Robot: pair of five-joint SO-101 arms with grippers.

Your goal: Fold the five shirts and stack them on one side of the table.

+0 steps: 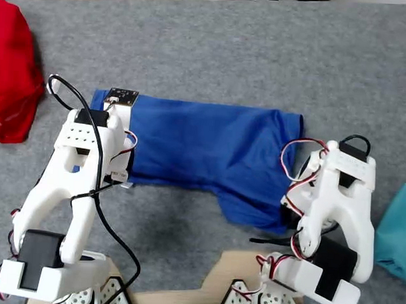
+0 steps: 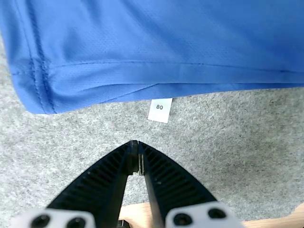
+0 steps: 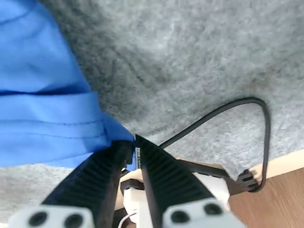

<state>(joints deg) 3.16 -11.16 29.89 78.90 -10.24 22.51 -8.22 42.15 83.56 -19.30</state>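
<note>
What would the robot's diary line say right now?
blue fabric shirt: lying flat | left gripper: shut, empty | right gripper: pinching shirt corner

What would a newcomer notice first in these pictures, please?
A blue shirt lies spread across the middle of the grey table. The right gripper is shut on one corner of it; the left gripper, shut and empty, sits just short of its hem. A red shirt and a teal shirt lie at opposite table edges.
</note>
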